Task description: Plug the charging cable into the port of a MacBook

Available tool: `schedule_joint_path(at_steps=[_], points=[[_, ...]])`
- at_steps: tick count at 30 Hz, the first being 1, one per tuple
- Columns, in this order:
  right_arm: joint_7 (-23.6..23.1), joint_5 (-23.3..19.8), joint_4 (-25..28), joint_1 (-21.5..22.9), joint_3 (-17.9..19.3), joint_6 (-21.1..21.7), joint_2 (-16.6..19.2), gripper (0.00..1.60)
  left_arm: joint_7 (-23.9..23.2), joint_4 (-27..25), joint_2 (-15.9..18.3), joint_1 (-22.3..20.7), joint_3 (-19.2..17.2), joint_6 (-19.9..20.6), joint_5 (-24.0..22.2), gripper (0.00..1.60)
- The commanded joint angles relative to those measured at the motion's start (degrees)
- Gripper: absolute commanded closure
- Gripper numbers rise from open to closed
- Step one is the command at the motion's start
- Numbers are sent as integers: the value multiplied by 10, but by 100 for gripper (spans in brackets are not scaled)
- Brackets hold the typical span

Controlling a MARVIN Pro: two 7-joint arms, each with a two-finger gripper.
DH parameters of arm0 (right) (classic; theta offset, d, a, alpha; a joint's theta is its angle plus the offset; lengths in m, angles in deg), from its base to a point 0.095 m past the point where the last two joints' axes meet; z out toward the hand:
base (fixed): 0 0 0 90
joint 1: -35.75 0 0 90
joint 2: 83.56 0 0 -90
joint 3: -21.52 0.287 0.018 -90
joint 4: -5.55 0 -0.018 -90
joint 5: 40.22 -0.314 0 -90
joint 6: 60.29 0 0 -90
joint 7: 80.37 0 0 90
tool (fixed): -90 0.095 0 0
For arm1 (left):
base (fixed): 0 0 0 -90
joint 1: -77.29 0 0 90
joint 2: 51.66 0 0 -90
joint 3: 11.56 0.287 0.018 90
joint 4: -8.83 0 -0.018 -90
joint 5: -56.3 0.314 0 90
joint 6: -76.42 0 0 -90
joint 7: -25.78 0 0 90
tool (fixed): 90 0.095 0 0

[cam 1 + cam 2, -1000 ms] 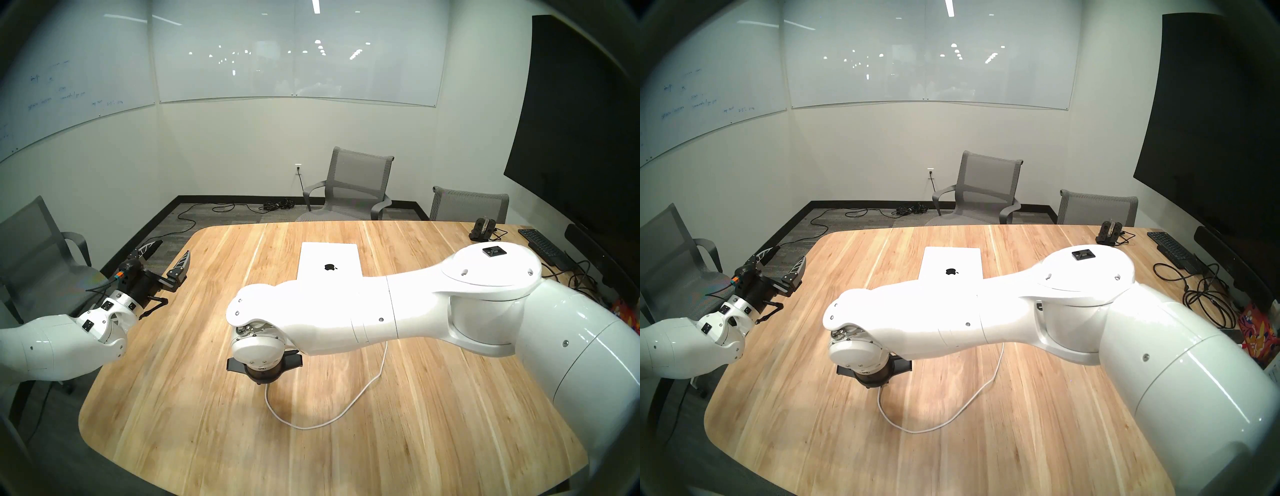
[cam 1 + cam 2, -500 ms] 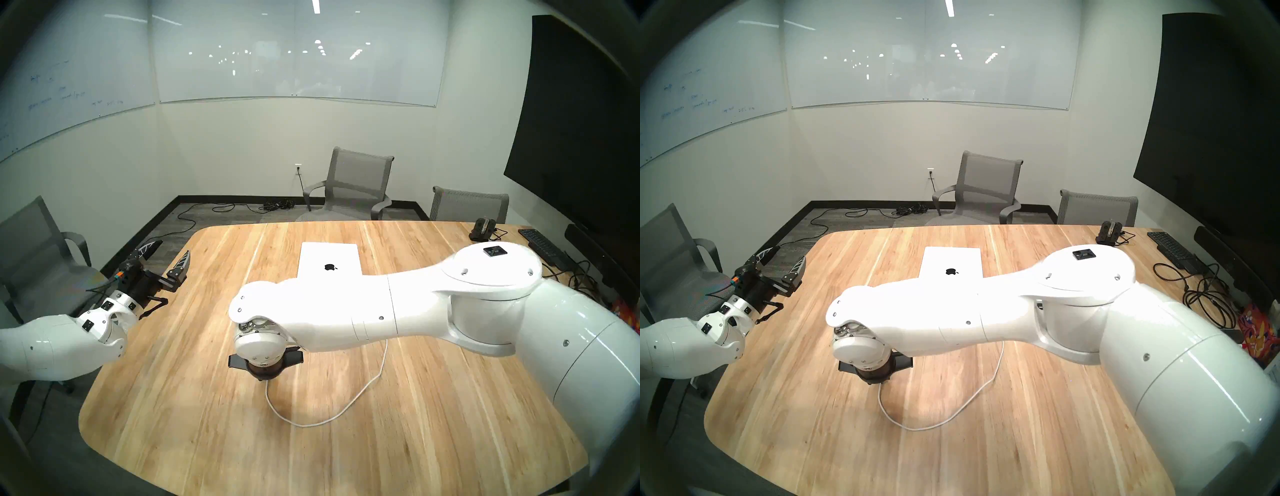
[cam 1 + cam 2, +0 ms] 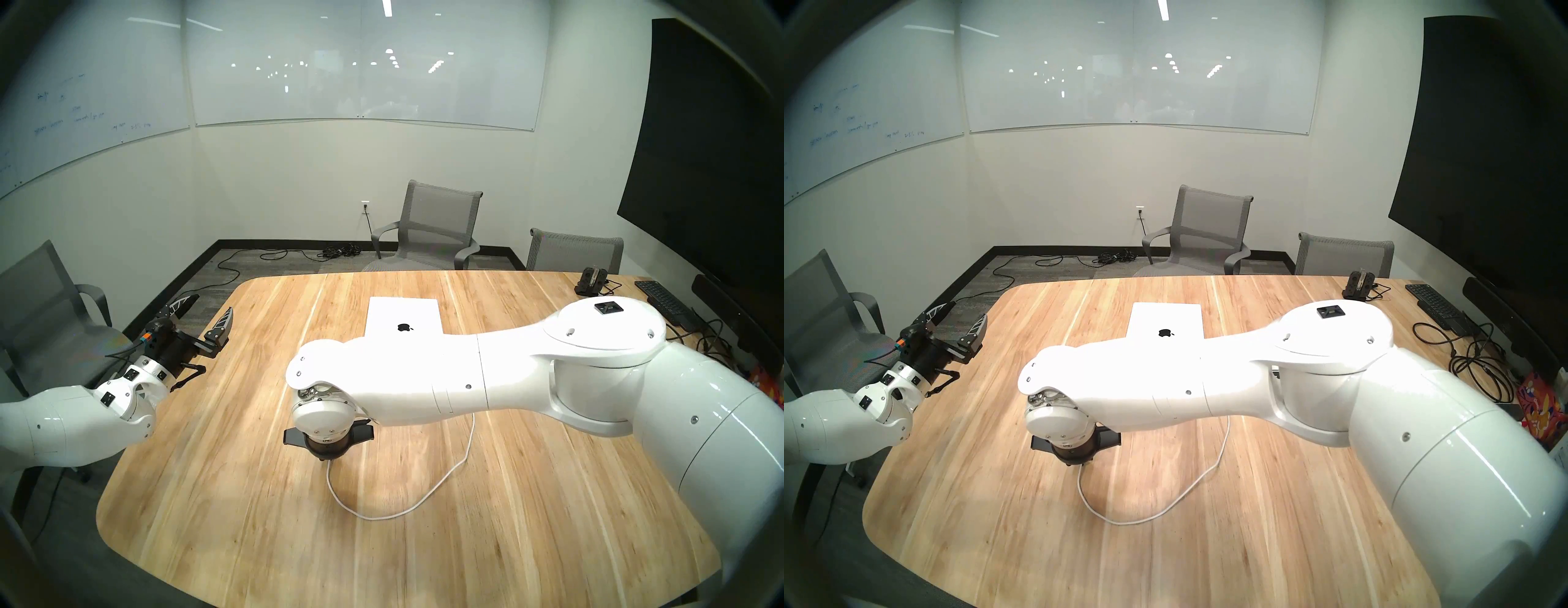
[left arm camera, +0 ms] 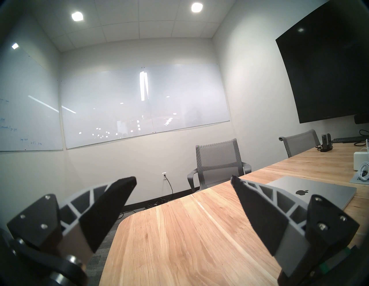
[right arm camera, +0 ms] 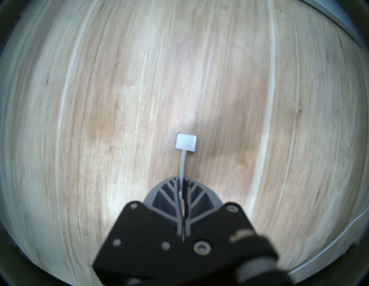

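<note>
Since the earlier frame the right gripper (image 5: 182,180) has drifted slightly toward the MacBook (image 3: 403,325), the cord loop trailing on the counter (image 3: 254,488). Its fingers are closed on the charging cable (image 5: 182,165) just behind the silver connector. The left gripper (image 4: 183,180) hangs open, idle. Advice: keep the connector level, its flat face square to the MacBook's side edge; port not visible.

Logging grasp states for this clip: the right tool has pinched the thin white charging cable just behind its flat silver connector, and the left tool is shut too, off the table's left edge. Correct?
Not quite: the left tool is open, its fingers spread wide and empty, as the left wrist view shows. The rest holds: the right tool pinches the thin white charging cable just behind its flat silver connector.
</note>
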Motion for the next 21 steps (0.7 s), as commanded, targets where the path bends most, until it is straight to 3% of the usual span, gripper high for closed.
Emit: schedule_joint_path(at_steps=[1, 21], points=[[0, 4, -37, -29, -34, 5, 24, 160, 0, -1, 1, -9, -7, -4, 0, 0], [-10, 13, -74, -33, -31, 32, 22, 160, 0, -1, 1, -9, -7, -3, 0, 0]])
